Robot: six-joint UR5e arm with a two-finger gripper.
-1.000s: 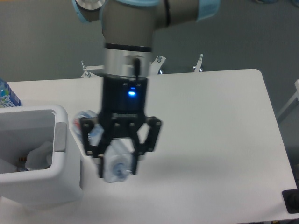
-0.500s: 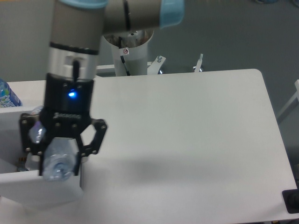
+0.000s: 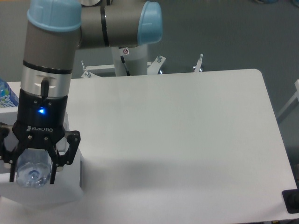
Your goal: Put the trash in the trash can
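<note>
Clear crinkled plastic: the bottle (image 3: 33, 169) was pinched between the black fingers of the gripper (image 3: 32, 173), its rounded end facing the camera, so its long axis ran roughly up and down under the tool. The fingers were pressed against its sides; no gap showed.

Gripper and bottle hung at the desk's (image 3: 187, 126) left edge, directly over the trash can (image 3: 70, 189). Only the bin's near right corner and wall showed below and beside the fingers; the arm hid the opening and whatever lay inside. The tissue wad could not be seen.

The relation that mattered: the bottle sat above the bin, not beside it, so the drop line looked to fall inside the rim. Judged, release here would likely land it in, though the right rim lay close to the right finger, and a long bottle dropped off-centre might catch there.

A blue-labelled water bottle (image 3: 5, 95) stood at the far left edge, mostly cut off.
</note>
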